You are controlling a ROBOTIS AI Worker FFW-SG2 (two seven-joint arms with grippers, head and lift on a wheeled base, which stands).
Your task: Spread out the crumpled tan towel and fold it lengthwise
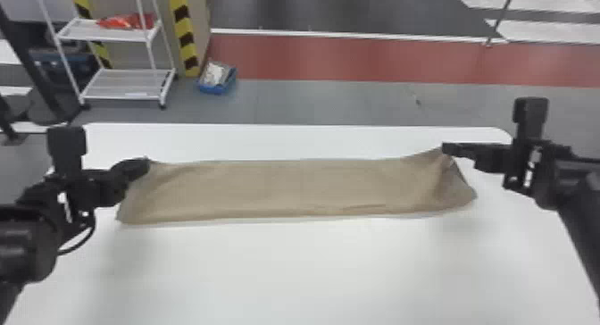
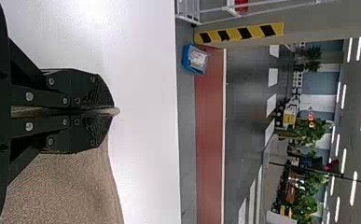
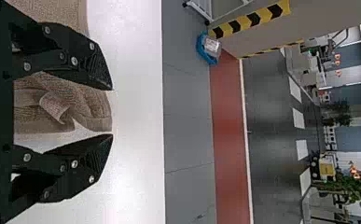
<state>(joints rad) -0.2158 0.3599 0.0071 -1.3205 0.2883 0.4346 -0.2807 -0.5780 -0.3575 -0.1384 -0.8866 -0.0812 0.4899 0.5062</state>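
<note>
Head view: tan towel (image 1: 285, 185), long strip, axis left-right on tabletop (image 1: 312, 266). Left pincer (image 2: 112, 112): pinching towel's far left corner. Right pincer (image 3: 112, 112): spread about rumpled right end, towel extending leftward; nearer one for likely regrip.

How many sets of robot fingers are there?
2: the left arm's flat black fingers, shut on the tan cloth towel near its left end; the right arm's black fingers, open by its right.

Towel (image 1: 277, 185): tan, textured | is forming a long, narrow strip | is stretching left to right across the white table (image 1: 290, 266), nearer its far edge | middle is lying mostly smooth | right end is bunching into curled, uneven folds
</note>
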